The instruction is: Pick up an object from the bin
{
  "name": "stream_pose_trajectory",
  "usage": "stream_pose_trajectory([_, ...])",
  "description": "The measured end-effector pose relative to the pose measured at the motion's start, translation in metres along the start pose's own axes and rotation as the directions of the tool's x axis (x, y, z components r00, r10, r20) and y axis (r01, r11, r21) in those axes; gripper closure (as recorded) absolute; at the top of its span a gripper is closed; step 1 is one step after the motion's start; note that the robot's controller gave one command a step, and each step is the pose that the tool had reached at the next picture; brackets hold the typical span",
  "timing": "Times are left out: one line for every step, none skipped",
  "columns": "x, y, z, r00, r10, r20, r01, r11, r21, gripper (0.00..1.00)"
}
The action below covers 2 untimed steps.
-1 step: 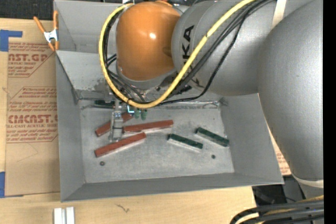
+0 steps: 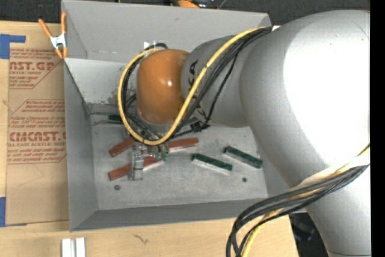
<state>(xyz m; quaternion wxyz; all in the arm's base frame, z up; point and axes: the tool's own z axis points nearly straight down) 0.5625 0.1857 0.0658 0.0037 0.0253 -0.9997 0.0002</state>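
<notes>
Thin red-brown strip [image 2: 119, 174], seemingly flat

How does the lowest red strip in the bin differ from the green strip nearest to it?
The red strip is reddish brown; the green strip is dark green. The red strip lies beside the gripper, the green strip apart from it. Both are thin, flat and long.

We see a flat red-brown strip [image 2: 119, 174] lying on the bin [image 2: 180, 188] floor at lower left. It slants up to the right, and its middle is hidden beneath the gripper [image 2: 138, 168]. 2 similar strips lie flat nearby: an upper strip [image 2: 119, 148] and a right strip [image 2: 183, 142].
</notes>
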Motion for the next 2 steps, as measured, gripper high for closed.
stream_pose_trajectory([-0.005, 0.003, -0.009, 1.000, -0.001, 0.015, 0.001, 1.000, -0.007, 1.00])
stream_pose_trajectory([-0.014, 0.009, -0.134, 0.999, 0.029, 0.017, -0.029, 1.000, -0.005, 1.00])
